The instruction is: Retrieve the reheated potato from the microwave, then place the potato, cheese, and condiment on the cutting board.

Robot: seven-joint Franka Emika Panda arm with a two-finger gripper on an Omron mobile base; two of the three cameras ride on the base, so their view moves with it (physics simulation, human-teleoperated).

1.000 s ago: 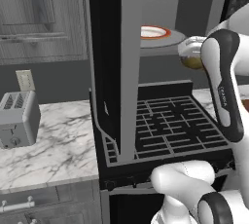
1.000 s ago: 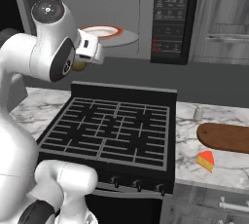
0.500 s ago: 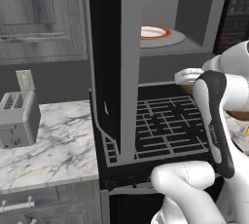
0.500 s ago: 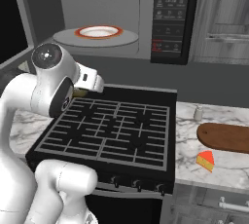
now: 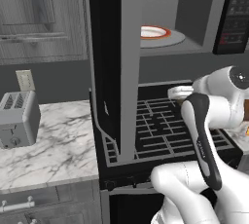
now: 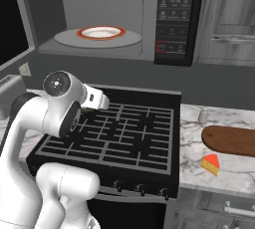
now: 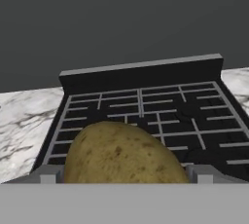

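Note:
The potato [image 7: 124,155], yellowish-brown and rounded, sits between my gripper's [image 7: 125,175] two fingertips, so the gripper is shut on it. The hand [image 6: 94,99] hovers low over the stove's left burners, below the microwave [image 6: 174,19]. The microwave door [image 5: 112,47] stands wide open. Inside, a white plate with an orange-red rim [image 6: 101,32] rests on the turntable. On the marble counter to the right lie the dark cutting board [image 6: 231,141], the cheese wedge [image 6: 210,164] in front of it, and the grey condiment shaker [image 6: 202,115] behind it.
A black stove [image 6: 129,138] with grates lies under the hand. The open microwave door hangs over the stove's left side. A silver toaster [image 5: 17,118] stands on the left counter. Wooden cabinets [image 6: 229,14] flank the microwave.
The arm has come down from the microwave opening to just above the stove grates, carrying the potato. The plate has stayed inside the microwave.

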